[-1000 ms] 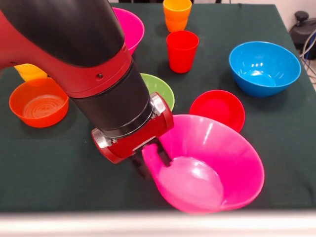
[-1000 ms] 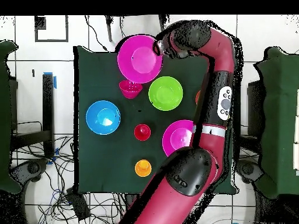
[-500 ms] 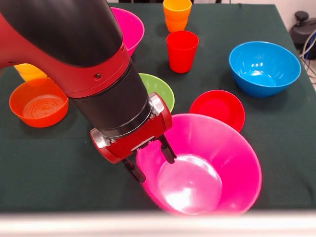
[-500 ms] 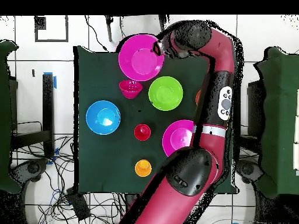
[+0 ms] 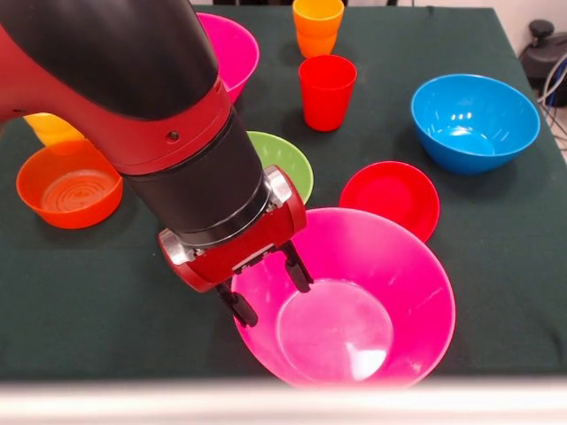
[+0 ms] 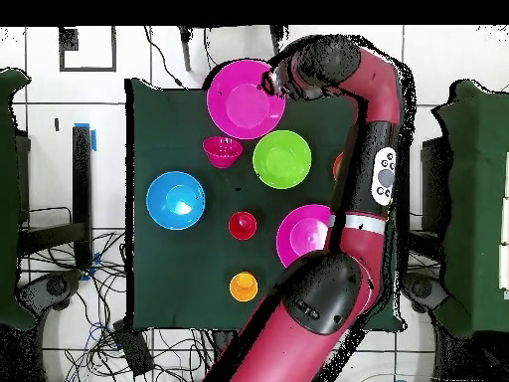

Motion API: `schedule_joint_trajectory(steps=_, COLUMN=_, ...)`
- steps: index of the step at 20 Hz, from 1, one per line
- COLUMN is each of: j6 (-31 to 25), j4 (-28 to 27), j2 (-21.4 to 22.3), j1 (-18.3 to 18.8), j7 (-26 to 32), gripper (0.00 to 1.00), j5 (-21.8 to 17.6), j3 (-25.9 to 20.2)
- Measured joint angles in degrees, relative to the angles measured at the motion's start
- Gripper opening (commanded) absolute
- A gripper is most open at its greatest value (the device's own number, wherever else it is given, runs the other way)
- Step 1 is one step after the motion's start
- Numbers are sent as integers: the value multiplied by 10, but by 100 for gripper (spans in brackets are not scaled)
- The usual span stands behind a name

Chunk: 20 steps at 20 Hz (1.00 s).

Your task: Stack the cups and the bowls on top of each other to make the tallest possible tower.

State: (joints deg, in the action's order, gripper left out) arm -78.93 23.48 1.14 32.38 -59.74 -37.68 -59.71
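My gripper [image 5: 268, 290] is open at the near edge of the table. Its fingers straddle the left rim of a large hot-pink bowl [image 5: 390, 266], which sits flat on the cloth. One finger is inside the bowl and one outside. In the overhead view the gripper [image 6: 270, 85] is at the same bowl's [image 6: 239, 99] rim. A lime-green bowl [image 5: 291, 159] and a small red bowl [image 5: 390, 197] stand just behind. A red cup [image 5: 326, 91], an orange cup [image 5: 317, 25] and a yellow cup [image 5: 53, 128] stand apart. Nothing is stacked.
A blue bowl [image 5: 474, 119] stands at the right. A translucent orange bowl [image 5: 69, 184] stands at the left. The second hot-pink bowl [image 5: 235, 44] is at the back, partly behind my arm. The near table edge [image 5: 283, 385] runs just below the big bowl.
The gripper was shut on the pink bowl's rim with the bowl tilted up. It has opened, and the bowl has settled flat and shifted slightly left.
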Motion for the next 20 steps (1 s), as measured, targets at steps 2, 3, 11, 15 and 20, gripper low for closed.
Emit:
schedule_joint_trajectory(steps=2, j6=0, j4=9, j2=6, j1=2, j7=0, gripper=100, j5=1, j3=6)
schedule_joint_trajectory(steps=3, j6=0, j4=14, j2=11, j1=3, j7=0, gripper=100, j5=2, j3=9)
schedule_joint_trajectory(steps=11, j6=0, j4=59, j2=76, j1=6, j7=0, gripper=100, j5=3, j3=46)
schedule_joint_trajectory(steps=15, j6=0, j4=87, j2=118, j1=6, j7=0, gripper=100, j5=9, j3=79)
schedule_joint_trajectory(steps=20, j6=0, j4=126, j2=147, j1=7, j7=0, gripper=100, j5=28, j3=107)
